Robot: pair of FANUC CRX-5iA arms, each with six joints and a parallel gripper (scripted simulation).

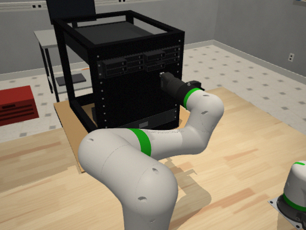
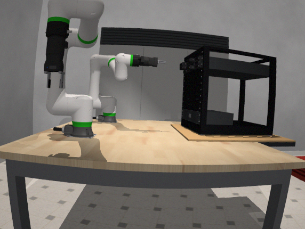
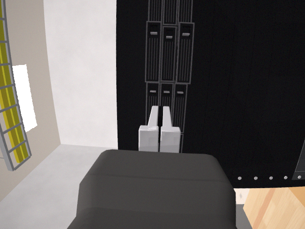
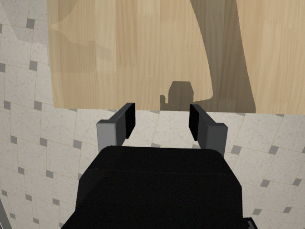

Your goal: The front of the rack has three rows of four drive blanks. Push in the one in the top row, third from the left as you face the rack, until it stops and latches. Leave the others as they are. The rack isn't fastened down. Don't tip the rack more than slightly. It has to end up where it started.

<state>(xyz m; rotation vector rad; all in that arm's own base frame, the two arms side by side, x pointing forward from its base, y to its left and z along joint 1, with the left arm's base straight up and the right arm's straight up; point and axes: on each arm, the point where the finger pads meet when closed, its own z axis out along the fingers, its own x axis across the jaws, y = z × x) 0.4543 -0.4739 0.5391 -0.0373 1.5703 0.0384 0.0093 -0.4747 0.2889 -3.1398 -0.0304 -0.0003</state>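
Note:
The rack (image 1: 134, 91) (image 2: 203, 93) (image 3: 221, 98) stands upright on a wooden board. The top-row third blank (image 1: 155, 56) (image 3: 153, 56) sticks out from the front. The bottom-row third blank (image 1: 155, 67) (image 3: 184, 56) sticks out too, while the middle-row one (image 3: 168, 56) between them sits deeper. My left gripper (image 1: 161, 73) (image 2: 166, 62) (image 3: 160, 117) is shut and empty, pointing at the rack front with a gap before it. In the left wrist view its fingertips overlap the second column. My right gripper (image 2: 55, 87) (image 4: 162, 114) is open and empty, pointing down, far from the rack.
Blanks at the far left (image 1: 115, 67) also stand out from the front. The board (image 1: 67, 128) (image 2: 213, 139) lies under the rack on the wooden table (image 2: 149, 152). The right arm's base (image 1: 294, 208) (image 2: 80, 131) stands on the table. A red cabinet (image 1: 16, 107) stands beyond the table.

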